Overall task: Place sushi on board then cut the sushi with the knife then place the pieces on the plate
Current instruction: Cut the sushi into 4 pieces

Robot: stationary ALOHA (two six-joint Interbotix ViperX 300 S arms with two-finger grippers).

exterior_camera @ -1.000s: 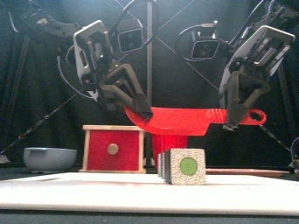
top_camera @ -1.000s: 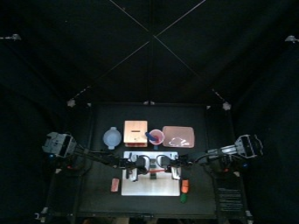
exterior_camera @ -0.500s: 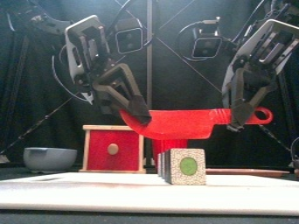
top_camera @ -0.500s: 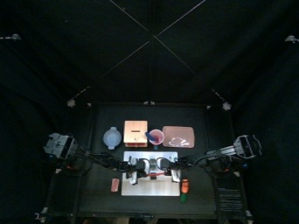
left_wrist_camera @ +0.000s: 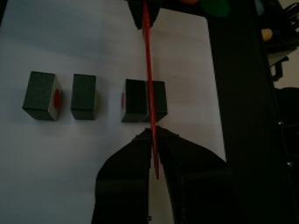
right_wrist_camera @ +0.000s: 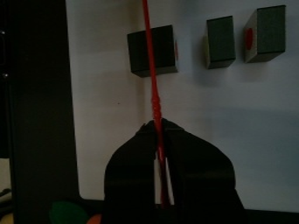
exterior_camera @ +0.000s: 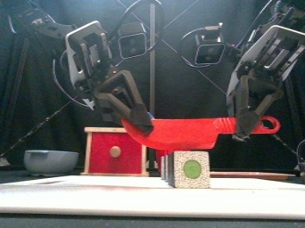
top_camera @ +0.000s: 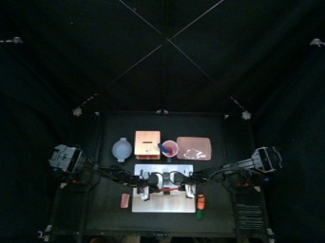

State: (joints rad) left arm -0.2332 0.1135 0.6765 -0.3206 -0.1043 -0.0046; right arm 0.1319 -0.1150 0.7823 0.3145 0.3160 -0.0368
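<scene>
Front view: the red knife point(exterior_camera: 191, 132) hangs level over the table, gripped at both ends. The left gripper point(exterior_camera: 141, 123) has its jaws pinched tight on the blade end, and the right gripper point(exterior_camera: 244, 130) is clamped the same way on the handle end, beside the ring. The blade's lower edge sits just over the sushi point(exterior_camera: 187, 168), which stands on the white board point(exterior_camera: 71, 198). From here I cannot tell whether steel meets block. Behind, to the left, are the wooden box point(exterior_camera: 116, 151) with its red drawer front and the blue-grey bowl point(exterior_camera: 50, 161).

Top view: both arms reach in to the middle of the board, and the grippers meet over it. The sushi is too small to pick out beneath them. The pink tray point(top_camera: 193, 146) lies behind the board to the right, well apart from the grippers, with the box and bowl in a row to its left. A small reddish toy point(top_camera: 125, 200) lies off the board's left edge.

Left wrist view: the jaws are closed on the knife, which shows edge-on as a thin red line. It runs across the widest of three dark green blocks; the other two stand apart to one side.

Right wrist view: the same thing again, with jaws shut on the thin red line, which crosses the wide block.
</scene>
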